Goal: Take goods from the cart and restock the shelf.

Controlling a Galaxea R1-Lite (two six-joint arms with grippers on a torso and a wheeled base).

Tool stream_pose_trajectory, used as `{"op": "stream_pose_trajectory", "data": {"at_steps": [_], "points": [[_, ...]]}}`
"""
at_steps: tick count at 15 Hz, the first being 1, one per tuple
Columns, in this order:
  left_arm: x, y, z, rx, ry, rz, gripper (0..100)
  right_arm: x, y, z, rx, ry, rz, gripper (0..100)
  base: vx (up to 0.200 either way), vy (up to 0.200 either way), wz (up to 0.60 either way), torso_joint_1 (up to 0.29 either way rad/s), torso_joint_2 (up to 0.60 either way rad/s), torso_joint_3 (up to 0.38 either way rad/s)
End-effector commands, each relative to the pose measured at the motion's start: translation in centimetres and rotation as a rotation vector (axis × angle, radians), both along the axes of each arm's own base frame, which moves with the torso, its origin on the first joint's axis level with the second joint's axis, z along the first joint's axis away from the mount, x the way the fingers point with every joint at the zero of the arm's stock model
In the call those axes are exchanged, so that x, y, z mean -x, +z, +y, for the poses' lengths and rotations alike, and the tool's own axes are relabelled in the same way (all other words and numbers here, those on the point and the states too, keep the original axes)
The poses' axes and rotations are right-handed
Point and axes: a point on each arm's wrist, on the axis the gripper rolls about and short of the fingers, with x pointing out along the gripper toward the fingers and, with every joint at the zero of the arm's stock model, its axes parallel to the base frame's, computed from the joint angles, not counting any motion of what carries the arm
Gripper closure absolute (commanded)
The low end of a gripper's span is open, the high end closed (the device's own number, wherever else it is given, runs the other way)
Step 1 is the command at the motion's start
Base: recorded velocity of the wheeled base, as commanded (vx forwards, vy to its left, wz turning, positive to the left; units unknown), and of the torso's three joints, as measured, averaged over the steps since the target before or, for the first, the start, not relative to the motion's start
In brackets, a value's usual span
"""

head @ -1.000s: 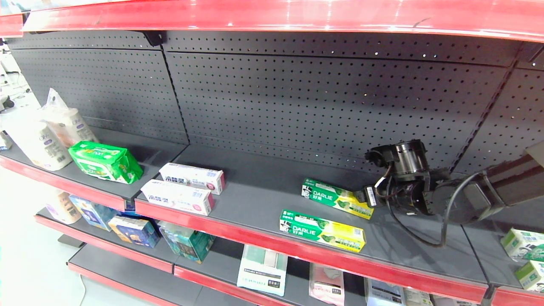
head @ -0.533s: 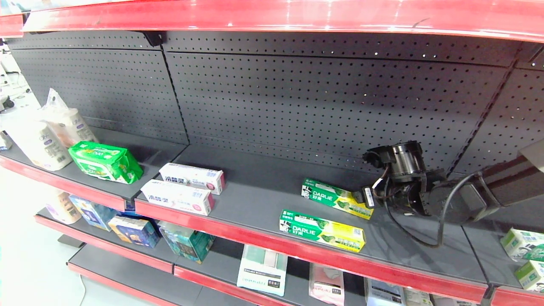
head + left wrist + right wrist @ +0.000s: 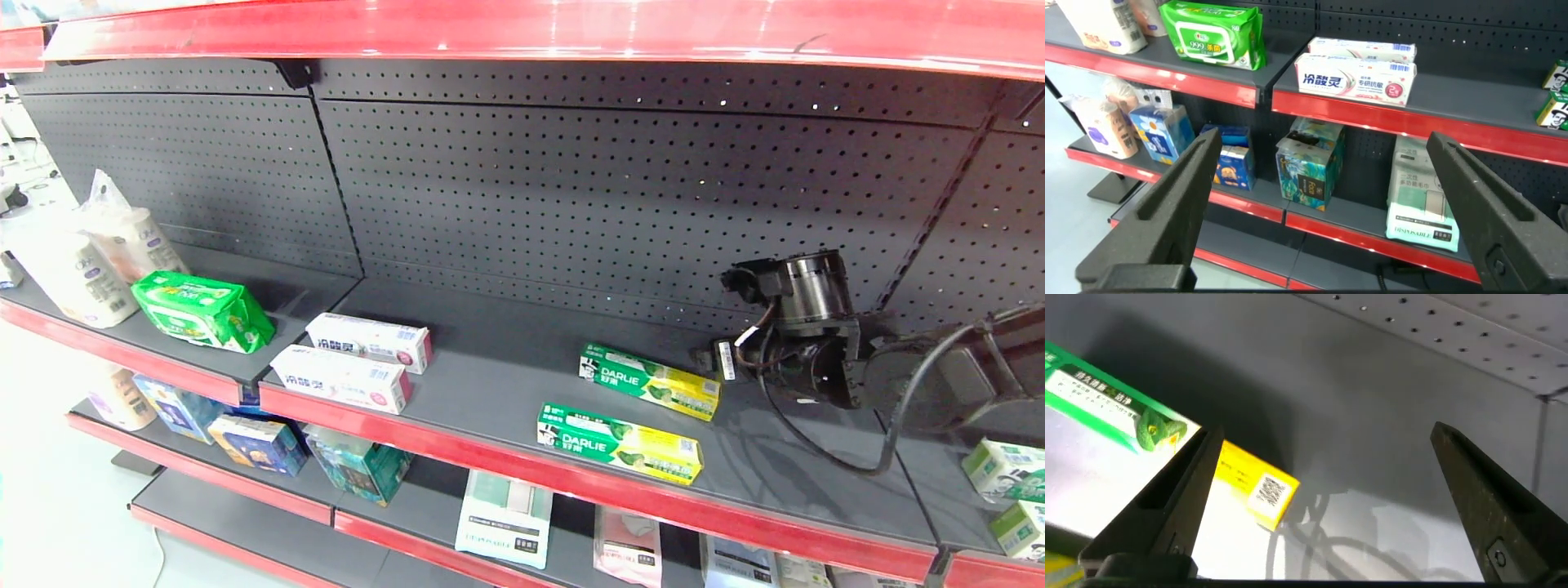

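Two green-and-yellow toothpaste boxes lie on the grey middle shelf: a back one and a front one near the red edge. My right gripper hovers just past the back box's yellow end, open and holding nothing. In the right wrist view that gripper has its fingers spread wide over bare shelf, with the box's yellow end beside one finger. My left gripper is low in front of the shelves, open and empty, facing two white toothpaste boxes.
Two white toothpaste boxes, a green wipes pack and white plastic-wrapped rolls sit to the left. Small green-white boxes stand at the far right. Lower shelves hold assorted packs. A perforated back wall closes the shelf.
My right gripper has drawn back to the right and risen a little, away from the back toothpaste box, which stays flat on the shelf.
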Motion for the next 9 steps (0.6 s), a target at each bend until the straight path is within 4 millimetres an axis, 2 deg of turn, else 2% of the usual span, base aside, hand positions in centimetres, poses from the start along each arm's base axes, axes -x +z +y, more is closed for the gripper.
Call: {"op": "stream_pose_trajectory", "data": {"at_steps": [1, 4, 9], "points": [[0.0, 0.0, 0.0, 0.000, 0.000, 0.000, 0, 2.6, 0.4, -0.9, 0.007, 0.007, 0.016, 0, 0.000, 0.000, 0.00, 0.000, 0.00, 0.000], [0.0, 0.0, 0.0, 0.000, 0.000, 0.000, 0, 3.7, -1.5, -1.3, 0.031, 0.011, 0.092, 0, 0.000, 0.000, 0.00, 0.000, 0.00, 0.000], [0.0, 0.0, 0.0, 0.000, 0.000, 0.000, 0, 4.3, -3.4, -0.5, 0.057, 0.047, 0.159, 0, 0.000, 0.000, 0.00, 0.000, 0.00, 0.000]]}}
